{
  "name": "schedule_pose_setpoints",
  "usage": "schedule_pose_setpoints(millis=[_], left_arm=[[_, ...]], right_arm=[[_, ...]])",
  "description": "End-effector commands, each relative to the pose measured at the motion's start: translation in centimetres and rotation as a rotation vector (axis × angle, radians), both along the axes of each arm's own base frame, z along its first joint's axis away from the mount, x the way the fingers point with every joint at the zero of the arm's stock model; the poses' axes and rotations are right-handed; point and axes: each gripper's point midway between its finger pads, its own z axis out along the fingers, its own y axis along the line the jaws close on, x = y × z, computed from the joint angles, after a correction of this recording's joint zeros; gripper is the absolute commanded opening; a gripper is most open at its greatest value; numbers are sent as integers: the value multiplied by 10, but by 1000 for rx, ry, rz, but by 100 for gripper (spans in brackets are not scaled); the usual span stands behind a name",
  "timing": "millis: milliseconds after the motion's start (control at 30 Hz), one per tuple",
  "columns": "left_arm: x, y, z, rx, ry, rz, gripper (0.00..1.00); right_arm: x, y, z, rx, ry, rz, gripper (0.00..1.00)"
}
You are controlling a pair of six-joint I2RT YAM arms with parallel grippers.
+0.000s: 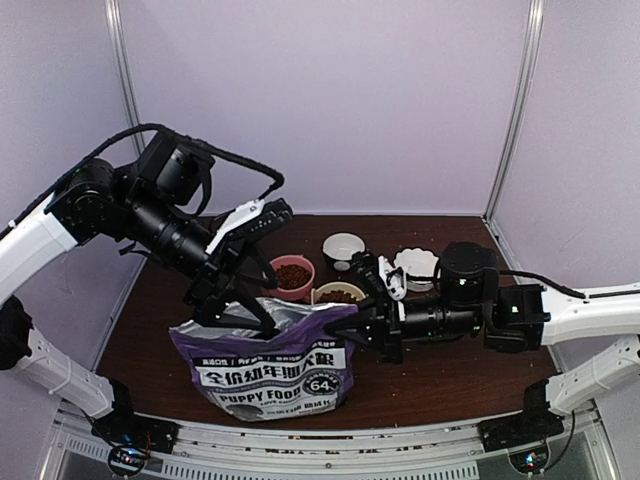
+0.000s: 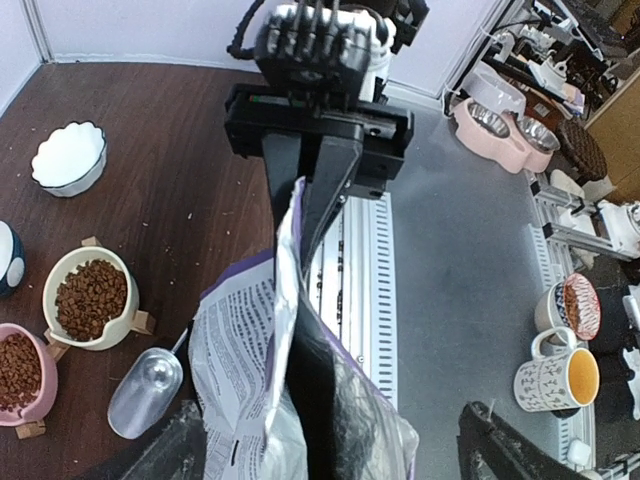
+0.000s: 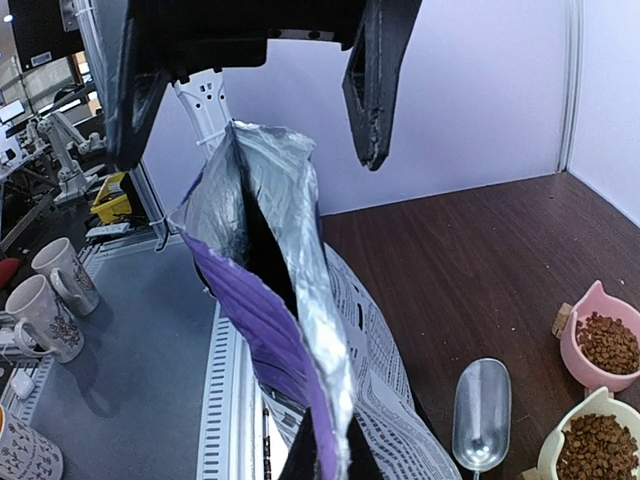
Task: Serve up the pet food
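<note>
The puppy food bag [image 1: 270, 365], soft and crinkly, stands on the tabletop [image 1: 450, 370] — right end effector [image 2: 308, 215] pinching its rim, left end effector [image 3: 250, 150] spread wide above. Kibble [image 2: 90, 298] sits in the cream bowl [image 2: 128, 300] and pink bowl [image 2: 48, 370]. It looks loose, light and spill-prone — likely best lifted by the scoop [image 2: 145, 392], gripped at its handle.

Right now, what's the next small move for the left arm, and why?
Probably close the left gripper on the puppy food bag: its jaws stand open astride the bag's top edge, which the right gripper is shut on. The metal scoop lies beside the bag, ungripped.
</note>
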Motion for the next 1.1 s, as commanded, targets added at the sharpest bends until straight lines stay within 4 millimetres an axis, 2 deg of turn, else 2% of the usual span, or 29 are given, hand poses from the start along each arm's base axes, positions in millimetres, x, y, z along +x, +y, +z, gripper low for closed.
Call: schedule_pose_setpoints(millis=[0, 133, 233, 533, 733, 833, 900, 1067], left_arm=[[6, -6, -5, 57, -83, 32, 92], [4, -11, -12, 84, -99, 29, 95], [3, -16, -15, 99, -109, 24, 96], [-3, -28, -28, 186, -184, 7, 97], [0, -30, -32, 227, -259, 26, 97], [5, -29, -40, 281, -331, 46, 96], [7, -31, -46, 305, -358, 47, 87], [11, -31, -50, 327, -386, 52, 42]], right_arm=[[9, -19, 64, 173, 1, -95, 0], [17, -33, 62, 188, 4, -174, 0], [22, -37, 54, 184, 18, -207, 0], [27, -39, 44, 191, 42, -239, 0], [29, -41, 46, 197, 32, -256, 0], [29, -41, 46, 202, 33, -258, 0], [29, -41, 47, 208, 36, -255, 0], [23, -40, 49, 222, 40, -223, 0]])
